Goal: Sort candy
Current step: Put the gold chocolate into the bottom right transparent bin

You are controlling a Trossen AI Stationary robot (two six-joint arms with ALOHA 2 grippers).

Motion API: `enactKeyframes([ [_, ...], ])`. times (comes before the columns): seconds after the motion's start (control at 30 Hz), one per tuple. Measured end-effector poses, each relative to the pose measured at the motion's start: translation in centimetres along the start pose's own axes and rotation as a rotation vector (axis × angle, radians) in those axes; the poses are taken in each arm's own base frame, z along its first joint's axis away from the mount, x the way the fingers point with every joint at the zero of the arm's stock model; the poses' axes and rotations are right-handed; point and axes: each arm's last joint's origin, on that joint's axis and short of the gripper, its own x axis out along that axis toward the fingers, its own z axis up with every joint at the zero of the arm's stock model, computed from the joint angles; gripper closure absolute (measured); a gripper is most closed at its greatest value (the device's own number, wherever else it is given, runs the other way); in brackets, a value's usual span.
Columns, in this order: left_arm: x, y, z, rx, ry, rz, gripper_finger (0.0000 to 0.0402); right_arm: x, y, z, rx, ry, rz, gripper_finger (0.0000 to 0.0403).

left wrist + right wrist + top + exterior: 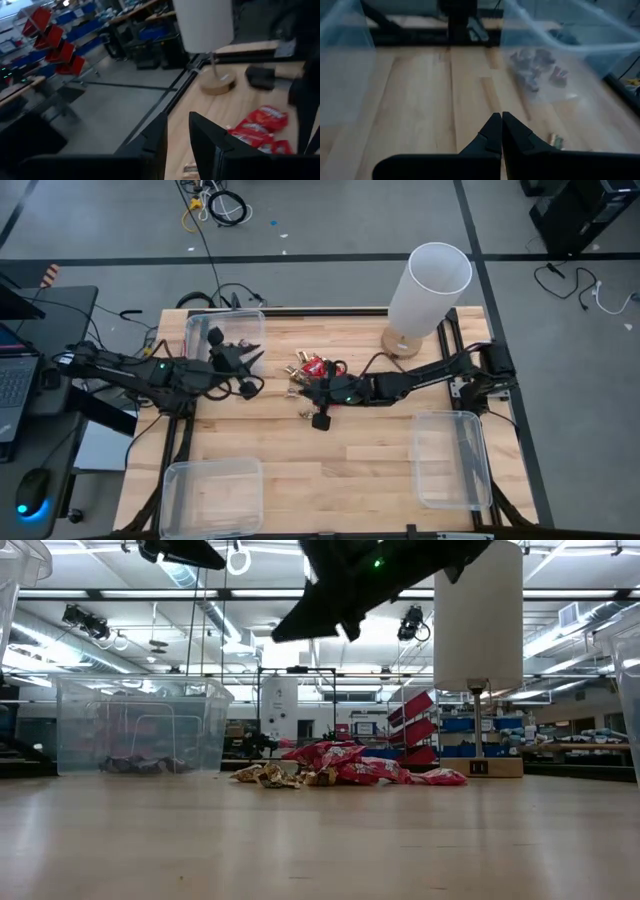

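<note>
Bare tabletop [320, 850] wood fills the low view's foreground, and it is the biggest thing we see. A tall white lamp [430, 280] stands on its round wooden base at the back right.

Three clear bins sit on the tabletop. One bin is at the back left [225, 318], one at the front left [210, 495] and one at the front right [450, 460]. The back-left bin holds a few dark purple-brown bars [535, 67].

The left arm reaches in from the left side. Its left claw [248, 372] hangs just beside the back-left bin, at the side facing the pile. The claw is released, with its fingers [155, 145] parted, and we see nothing between them.

The right arm stretches across from the right side. Its right claw [320, 420] is raised above the wood just in front of the pile. It is clenched tip to tip on nothing [501, 120].

The rest of the candy lies heaped at the middle back of the tabletop, between the back-left bin and the lamp. Shiny red packets [315, 367] make up most of the heap. Gold-foil pieces [298, 385] are scattered along its left and front edge. One gold piece [555, 142] lies near the right claw.
</note>
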Motion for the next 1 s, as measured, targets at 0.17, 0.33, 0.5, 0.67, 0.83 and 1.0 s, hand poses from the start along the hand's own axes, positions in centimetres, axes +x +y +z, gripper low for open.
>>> enactKeyframes([
  [0.17, -0.1, -0.9, -1.1, -0.011, -0.025, -0.025, 0.0319, 1.6, 0.5, -1.1, -0.005, 0.068, 0.004, 0.0403],
  [0.33, 0.0, -1.3, -2.1, -0.017, -0.009, -0.030, 0.0319, 2.4, 0.8, -3.5, -0.018, 0.224, 0.005, 0.0402],
  [0.5, 0.1, -1.3, -2.3, -0.028, -0.003, 0.000, 0.0319, 3.1, 1.4, -5.3, -0.058, 0.313, 0.009, 0.0385],
  [0.67, 0.1, -1.3, -2.3, -0.031, -0.005, 0.003, 0.0319, 3.2, 2.2, -5.6, -0.081, 0.306, 0.028, 0.0338],
  [0.83, 0.1, -1.3, -2.3, -0.032, -0.004, 0.004, 0.0319, 3.3, 2.2, -5.6, -0.072, 0.301, 0.027, 0.0277],
  [1.0, 0.1, -1.3, -2.3, -0.036, -0.003, 0.004, 0.0319, 4.8, 2.6, -7.3, -0.075, 0.305, 0.027, 0.0223],
])
